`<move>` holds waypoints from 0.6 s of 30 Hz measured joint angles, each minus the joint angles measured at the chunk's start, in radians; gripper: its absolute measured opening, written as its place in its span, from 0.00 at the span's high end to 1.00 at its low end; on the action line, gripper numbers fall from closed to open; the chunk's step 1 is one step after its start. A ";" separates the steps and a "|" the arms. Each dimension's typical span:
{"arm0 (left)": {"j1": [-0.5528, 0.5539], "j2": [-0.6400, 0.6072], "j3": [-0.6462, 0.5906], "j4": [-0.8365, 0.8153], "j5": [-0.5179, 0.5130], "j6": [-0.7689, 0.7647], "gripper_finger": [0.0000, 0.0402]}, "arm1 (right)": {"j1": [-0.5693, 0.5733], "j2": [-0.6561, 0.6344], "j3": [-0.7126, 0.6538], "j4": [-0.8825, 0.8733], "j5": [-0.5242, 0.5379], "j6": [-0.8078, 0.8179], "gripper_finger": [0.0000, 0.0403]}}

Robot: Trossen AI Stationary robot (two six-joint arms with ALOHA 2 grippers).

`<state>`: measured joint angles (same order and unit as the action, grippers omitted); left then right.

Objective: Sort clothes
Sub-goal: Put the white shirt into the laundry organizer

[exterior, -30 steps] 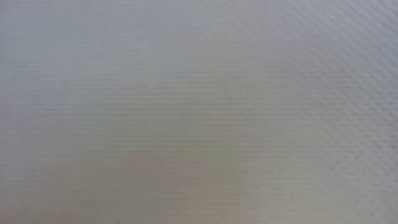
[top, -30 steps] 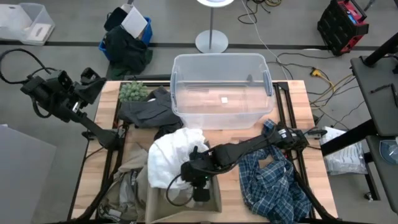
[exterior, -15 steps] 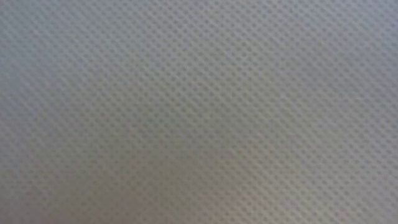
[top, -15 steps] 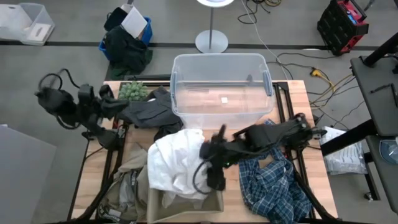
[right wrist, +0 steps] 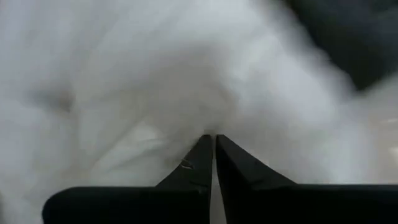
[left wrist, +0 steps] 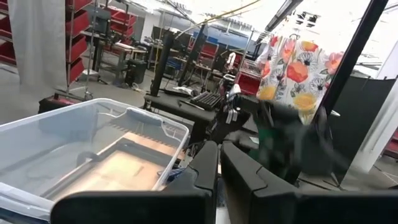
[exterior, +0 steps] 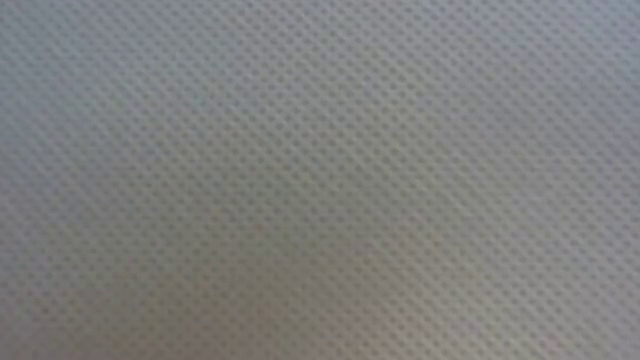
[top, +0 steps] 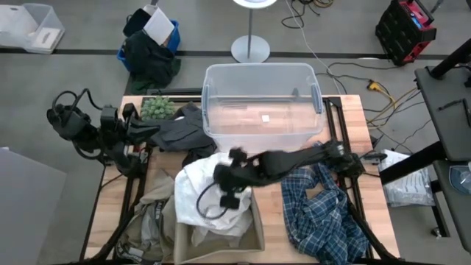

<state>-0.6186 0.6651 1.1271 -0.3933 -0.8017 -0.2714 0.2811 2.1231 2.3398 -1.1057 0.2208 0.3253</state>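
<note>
A white shirt point(top: 200, 197) lies bunched at the table's middle, partly in an open tan box at the near edge. A dark grey piece point(top: 176, 134) lies at the far left. A blue plaid shirt point(top: 324, 217) lies at the right. My right gripper point(top: 224, 182) is shut just above the white shirt, which fills the right wrist view point(right wrist: 124, 81). My left gripper point(top: 152, 126) is shut and empty at the dark grey piece's left edge, pointing toward the bin. A weave of cloth covers the whole low view point(exterior: 320, 180). My right gripper's shut fingertips point(right wrist: 205, 149) point down at the white shirt's cloth point(right wrist: 211, 121). I cannot tell whether they touch it or have any of it between them.
A clear plastic bin point(top: 261, 73) stands at the table's far middle and also shows in the left wrist view point(left wrist: 74, 143). A green fuzzy ball point(top: 156, 108) sits at the far left corner. A dark bag with white paper point(top: 151, 44) lies on the floor beyond the table.
My right gripper has swung from over the tan box at the near edge toward the far side, across the white shirt. My left gripper has come in from beyond the table's left edge to the dark grey piece.
</note>
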 joint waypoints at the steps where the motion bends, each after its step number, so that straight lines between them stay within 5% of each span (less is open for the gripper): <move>1: 0.000 0.000 0.000 -0.004 0.000 0.000 1.00 | 0.007 0.023 0.001 0.007 -0.047 -0.005 0.98; 18: 0.000 0.029 0.000 -0.039 0.001 0.000 1.00 | 0.059 0.212 0.002 0.031 -0.328 -0.101 0.98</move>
<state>-0.6186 0.6943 1.1271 -0.4324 -0.8011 -0.2710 0.3401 2.3351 2.3421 -1.0744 -0.1077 0.2242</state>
